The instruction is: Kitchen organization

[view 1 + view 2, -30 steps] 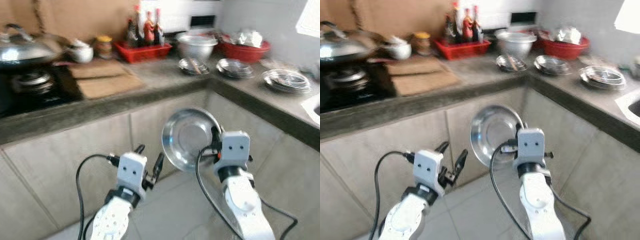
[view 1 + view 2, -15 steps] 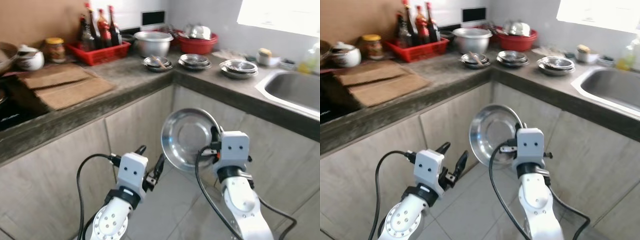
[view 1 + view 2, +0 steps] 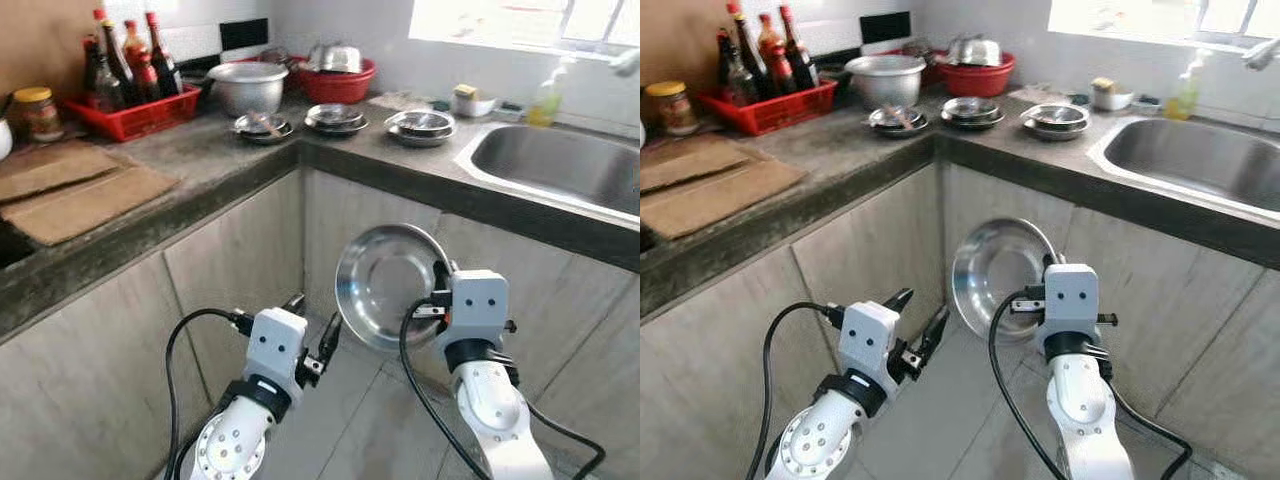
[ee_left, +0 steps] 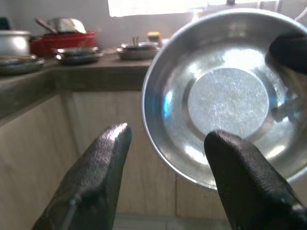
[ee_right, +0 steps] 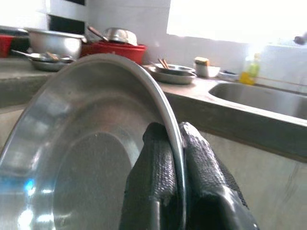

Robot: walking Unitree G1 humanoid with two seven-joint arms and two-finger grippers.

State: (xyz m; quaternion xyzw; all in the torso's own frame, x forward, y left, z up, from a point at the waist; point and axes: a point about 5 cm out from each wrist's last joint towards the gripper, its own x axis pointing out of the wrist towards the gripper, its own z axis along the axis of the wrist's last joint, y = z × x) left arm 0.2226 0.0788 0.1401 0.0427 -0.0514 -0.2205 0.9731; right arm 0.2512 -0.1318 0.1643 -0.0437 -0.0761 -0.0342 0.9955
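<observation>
Head views: right gripper (image 3: 436,292) holds a steel plate (image 3: 388,288) upright by its right rim, low before the cabinets; left gripper (image 3: 313,330), jaws apart and empty, hangs just left of it. Far off, the tabletop (image 3: 215,160) carries bowls (image 3: 334,116) and a sink (image 3: 562,170).

Left wrist view: the plate's hollow face (image 4: 229,100) beyond the parted fingers (image 4: 98,177).

Right wrist view: fingers (image 5: 158,167) clenched across the rim (image 5: 163,108).
</observation>
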